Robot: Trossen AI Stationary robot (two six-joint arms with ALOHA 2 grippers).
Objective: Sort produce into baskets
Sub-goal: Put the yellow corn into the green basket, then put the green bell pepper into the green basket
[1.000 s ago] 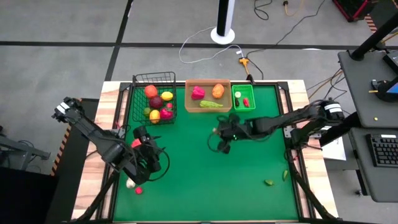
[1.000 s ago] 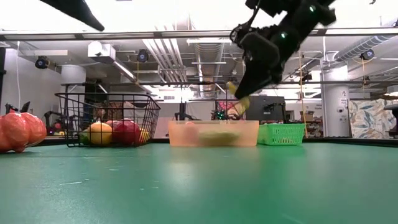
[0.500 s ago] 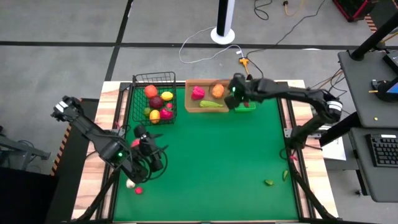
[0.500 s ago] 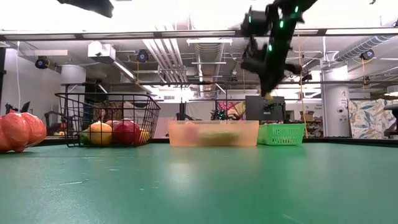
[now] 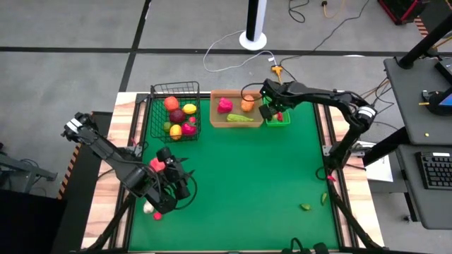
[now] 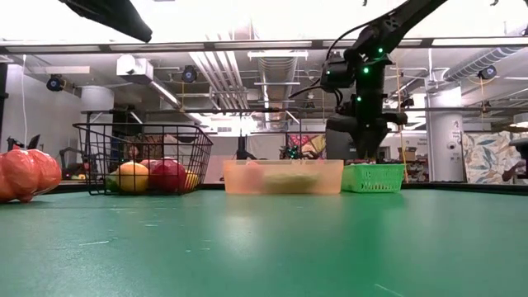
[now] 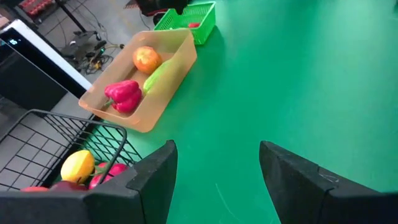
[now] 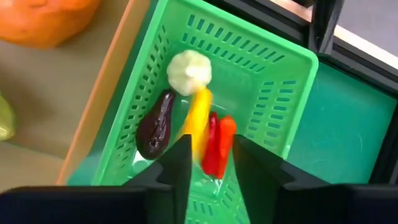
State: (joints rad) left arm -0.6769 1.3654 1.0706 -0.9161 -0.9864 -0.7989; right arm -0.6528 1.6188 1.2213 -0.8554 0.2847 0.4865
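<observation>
Our right gripper hangs directly over the green plastic bin, and the whole coming move turns on that: the yellow chilli lies straight below our fingertips, its long axis running along the bin's length, in line with the gap between our two fingers. In the right wrist view the fingers stand apart with the chilli showing just beyond them, lying among the bin's other pieces; we judge it let go, though we cannot be sure it has fully left the pads. Beside it, touching or nearly so, lie a red chilli, a dark purple aubergine and a pale garlic-like bulb. The yellow chilli looks slim, smooth and slightly curved, a light toy piece likely to roll or slide.

Just beside the bin, away from our right gripper, sits the tan tray with an orange round piece, a pink-red pepper and a green cucumber; beyond that is the black wire basket, holding round fruits.

Our left gripper waits high over the mat with its fingers spread, empty. It is the nearer arm to the red piece and the pale piece by the table's edge, close behind it. The two green bits lie on the right arm's side of the mat, well apart from both grippers.
</observation>
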